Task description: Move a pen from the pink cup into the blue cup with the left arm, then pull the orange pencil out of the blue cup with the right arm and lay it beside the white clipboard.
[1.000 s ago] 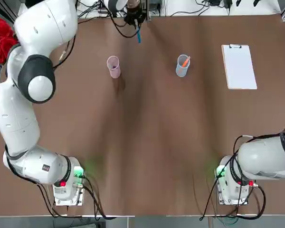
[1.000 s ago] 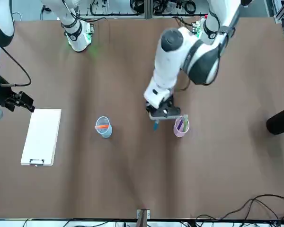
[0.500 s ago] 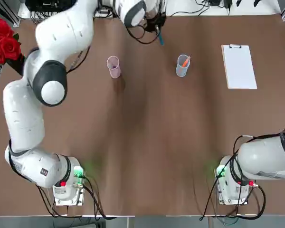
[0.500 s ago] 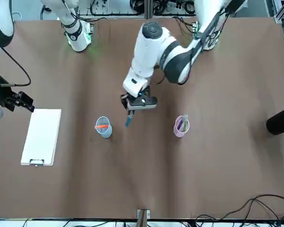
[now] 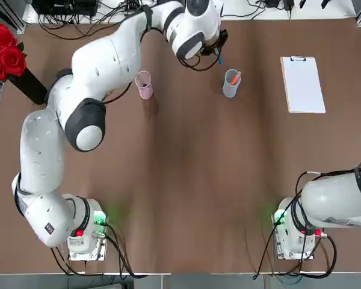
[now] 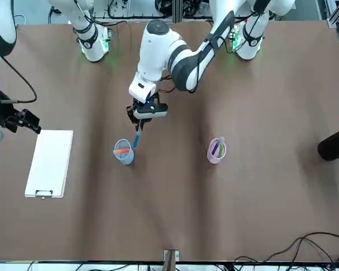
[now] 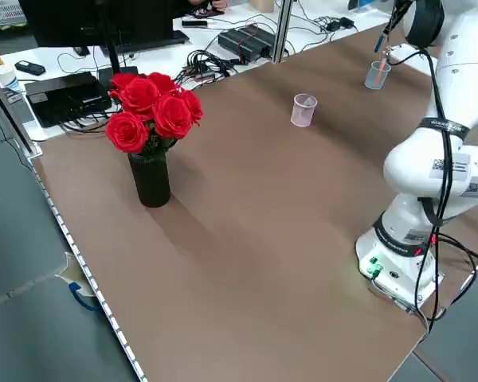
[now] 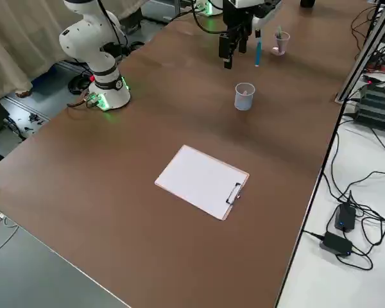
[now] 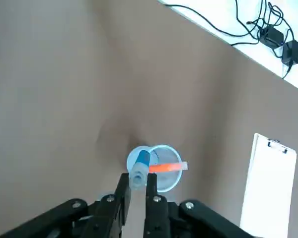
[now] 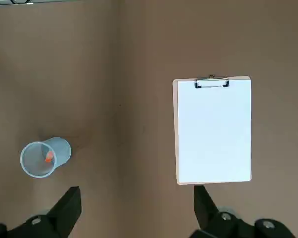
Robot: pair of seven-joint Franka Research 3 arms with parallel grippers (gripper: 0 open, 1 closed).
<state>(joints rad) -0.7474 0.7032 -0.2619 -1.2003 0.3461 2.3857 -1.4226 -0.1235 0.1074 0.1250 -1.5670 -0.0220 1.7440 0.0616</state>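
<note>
Worktop (image 5: 186, 198): brown. White clipboard (image 5: 304, 84) laid flat toward the robot's right, blue cup (image 5: 230, 87) stood between it and the pink cup (image 5: 144, 85). Orange pencil (image 6: 122, 151) leaned inside blue cup; pens (image 6: 217, 148) held in pink. Blue pen (image 6: 137, 139) gripped in left gripper's jaws (image 9: 137, 181), near blue cup, possibly above its rim. Right gripper (image 10: 138, 198) parked beyond clipboard, jaws wide.
</note>
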